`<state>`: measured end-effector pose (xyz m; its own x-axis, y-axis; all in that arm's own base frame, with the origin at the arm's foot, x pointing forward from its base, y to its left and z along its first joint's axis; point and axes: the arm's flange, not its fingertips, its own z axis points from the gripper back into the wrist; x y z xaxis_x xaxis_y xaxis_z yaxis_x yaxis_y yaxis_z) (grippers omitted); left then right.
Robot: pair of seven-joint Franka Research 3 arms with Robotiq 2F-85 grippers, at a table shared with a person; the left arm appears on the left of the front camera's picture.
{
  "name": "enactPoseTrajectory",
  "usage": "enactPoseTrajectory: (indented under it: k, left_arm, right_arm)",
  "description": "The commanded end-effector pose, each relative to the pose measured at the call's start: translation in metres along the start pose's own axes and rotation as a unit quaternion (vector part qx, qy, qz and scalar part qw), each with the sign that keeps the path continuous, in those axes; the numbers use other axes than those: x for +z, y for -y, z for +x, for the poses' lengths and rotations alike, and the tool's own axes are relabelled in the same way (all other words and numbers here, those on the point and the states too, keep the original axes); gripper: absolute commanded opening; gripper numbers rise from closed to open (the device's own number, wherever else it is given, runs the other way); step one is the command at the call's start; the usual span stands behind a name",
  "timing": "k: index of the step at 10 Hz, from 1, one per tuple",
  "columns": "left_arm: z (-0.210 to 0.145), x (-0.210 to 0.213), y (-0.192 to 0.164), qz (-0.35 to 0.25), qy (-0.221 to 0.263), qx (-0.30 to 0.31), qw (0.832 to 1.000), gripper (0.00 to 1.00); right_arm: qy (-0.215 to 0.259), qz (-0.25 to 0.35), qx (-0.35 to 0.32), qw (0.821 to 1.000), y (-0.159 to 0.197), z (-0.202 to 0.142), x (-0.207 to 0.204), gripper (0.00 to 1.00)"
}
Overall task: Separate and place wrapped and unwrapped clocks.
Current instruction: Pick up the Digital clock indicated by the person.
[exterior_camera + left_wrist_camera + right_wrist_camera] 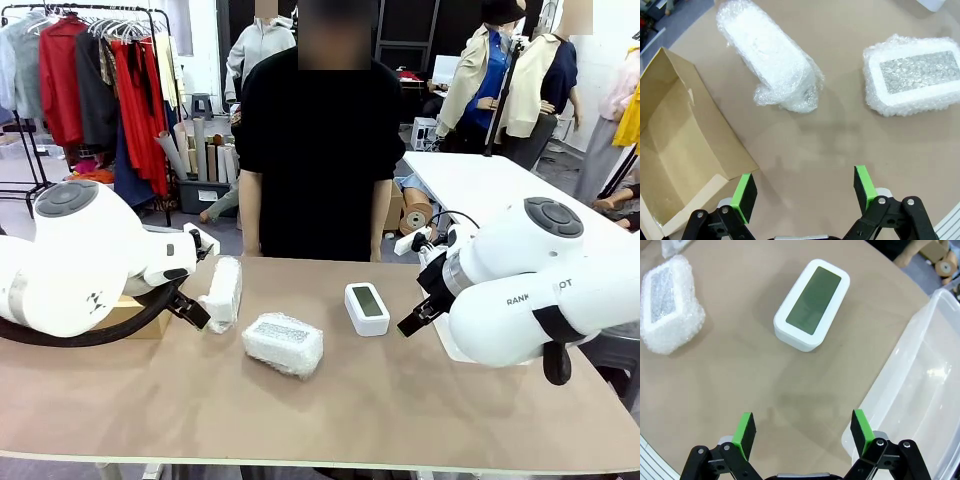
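1. The left gripper hangs above the brown table top. Its two green-padded fingers stand wide apart, with nothing between them.
2. The right gripper is spread in the same way and holds nothing. Under it we see bare table.
3. The first white bubble-wrapped block stands on its edge on the left part of the table, just beside the left gripper. It is near the open brown cardboard box.
4. The second white bubble-wrapped block lies flat near the middle of the table, apart from the first one. In the left wrist view, a grey rectangle shows through its wrap.
5. The bare white rectangular digital clock lies face up with its grey-green screen, right of the middle. It is between the second block and the right gripper and touches neither.
6. A clear plastic bin stands just beside the right gripper, near the clock but apart from it.
7. On the white shell of the right arm we read the dark letters "RAN" and, farther along, "OT". The letters between them we cannot read.
8. A person in a black short-sleeved top stands at the far edge of the table.
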<state>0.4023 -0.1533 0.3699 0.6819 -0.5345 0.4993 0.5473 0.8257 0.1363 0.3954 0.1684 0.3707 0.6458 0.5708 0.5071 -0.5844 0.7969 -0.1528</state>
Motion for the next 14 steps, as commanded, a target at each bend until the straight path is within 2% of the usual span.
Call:
enactPoseTrajectory:
  k: [1, 14]
  left_arm:
    - [-0.0001, 0.0001, -0.0006, 0.0, 0.0, 0.001, 1.0, 1.0]
    - [0.0, 0.0, 0.0, 0.0, 0.0, 0.0, 1.0, 1.0]
  right_arm:
    - [0.0, 0.0, 0.0, 1.0, 0.0, 0.0, 0.0001, 1.0]
    - [-0.006, 0.006, 0.0, 1.0, -0.0013, 0.0033, 0.0021, 1.0]
